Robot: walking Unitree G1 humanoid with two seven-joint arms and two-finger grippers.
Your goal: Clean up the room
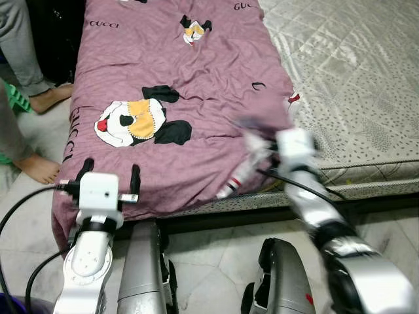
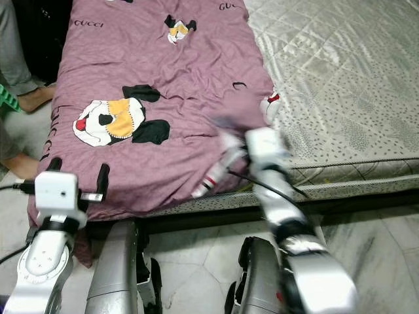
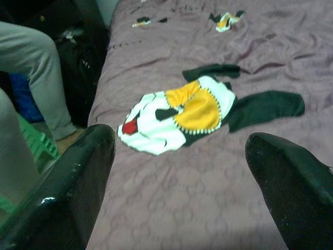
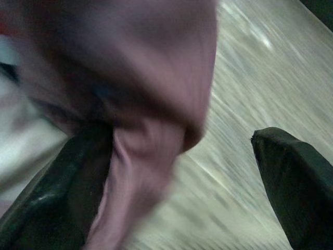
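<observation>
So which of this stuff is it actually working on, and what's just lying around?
Part of the job:
- mauve blanket, spread over the left side of the bed
- right gripper, open, at the blanket's bunched corner
- left gripper, open, at the blanket's near edge

Just there:
- grey quilted mattress, bare beside the blanket
- a person's bare feet on the floor
- tiled floor

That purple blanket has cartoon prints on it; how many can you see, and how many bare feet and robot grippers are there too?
Cartoon prints on the purple blanket: 4, a large one, a small one and two partly seen at the top and right edges
Bare feet: 2
Grippers: 2, left gripper and right gripper
Total: 8
</observation>
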